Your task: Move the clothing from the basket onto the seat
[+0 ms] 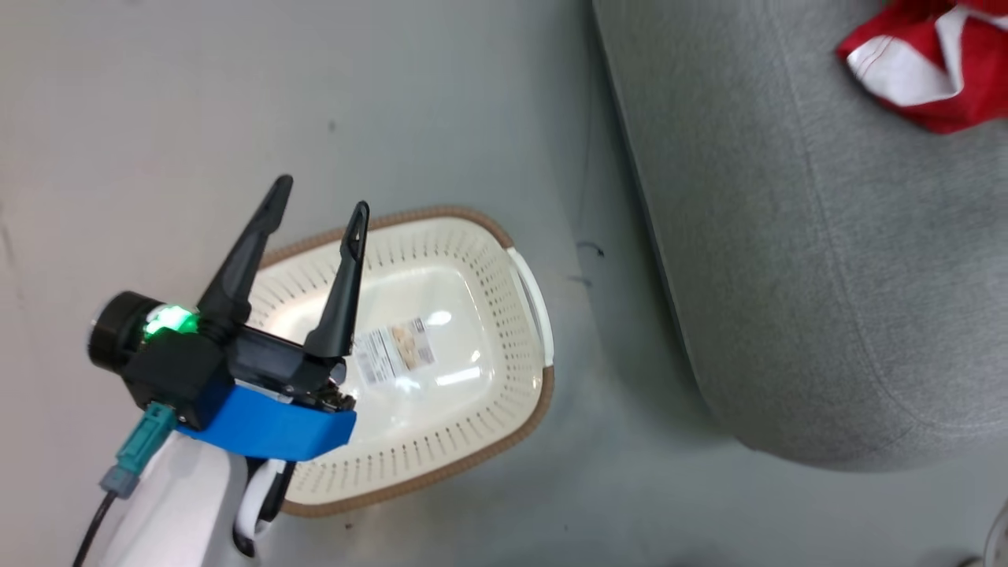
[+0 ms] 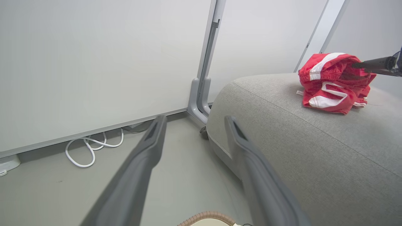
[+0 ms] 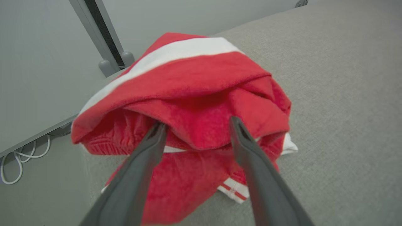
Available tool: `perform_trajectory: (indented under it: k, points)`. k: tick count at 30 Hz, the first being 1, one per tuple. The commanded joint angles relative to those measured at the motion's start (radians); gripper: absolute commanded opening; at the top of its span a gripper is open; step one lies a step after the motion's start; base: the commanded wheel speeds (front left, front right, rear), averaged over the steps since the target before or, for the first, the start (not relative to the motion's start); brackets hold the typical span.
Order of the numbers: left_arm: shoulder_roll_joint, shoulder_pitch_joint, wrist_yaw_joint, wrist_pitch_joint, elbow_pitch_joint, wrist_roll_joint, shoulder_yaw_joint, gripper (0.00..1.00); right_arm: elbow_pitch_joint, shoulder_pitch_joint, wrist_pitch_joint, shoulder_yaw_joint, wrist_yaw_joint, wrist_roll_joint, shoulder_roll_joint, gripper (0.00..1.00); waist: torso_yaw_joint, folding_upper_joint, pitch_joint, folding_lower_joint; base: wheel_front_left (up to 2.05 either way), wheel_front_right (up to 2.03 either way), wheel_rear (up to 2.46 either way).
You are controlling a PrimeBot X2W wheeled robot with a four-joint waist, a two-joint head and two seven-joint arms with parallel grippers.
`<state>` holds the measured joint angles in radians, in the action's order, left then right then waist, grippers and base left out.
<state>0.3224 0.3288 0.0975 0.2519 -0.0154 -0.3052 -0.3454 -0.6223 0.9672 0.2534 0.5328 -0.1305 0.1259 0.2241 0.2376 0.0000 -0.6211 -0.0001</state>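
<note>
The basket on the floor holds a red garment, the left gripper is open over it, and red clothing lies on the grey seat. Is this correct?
Not quite. The basket holds no garment: the head view shows its bottom bare except for a printed label. The rest stands: the left gripper is open over it, and red clothing lies on the grey seat.

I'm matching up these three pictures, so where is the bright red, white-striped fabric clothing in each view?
Head view: clothing in the top right corner.
Left wrist view: clothing at upper right.
Right wrist view: clothing in the centre, at the tips of the right gripper.
Shared landmark: the large light grey upholstered seat under it.
</note>
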Motion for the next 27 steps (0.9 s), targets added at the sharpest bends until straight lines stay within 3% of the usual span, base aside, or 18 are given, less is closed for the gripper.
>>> perform_trajectory:
  k: [1,13,27]
  points:
    - [-0.014,-0.020,0.001,0.009,0.020,-0.010,-0.003,1.00,0.007,-0.050,-0.005,-0.019,-0.001,0.011,0.011,1.00,-0.028,0.0000,0.102,0.0001,0.00,0.00,0.00]
    - [-0.115,-0.148,0.011,0.014,0.170,-0.048,0.069,1.00,0.162,-0.394,-0.120,-0.204,-0.001,0.034,-0.018,1.00,-0.080,0.0000,0.385,0.0001,0.00,0.00,0.00]
    - [-0.177,-0.276,0.025,0.014,0.268,-0.046,0.171,1.00,0.445,-0.748,-0.238,-0.337,-0.001,0.010,-0.126,1.00,-0.162,0.0000,0.569,0.0001,0.00,0.00,0.00]
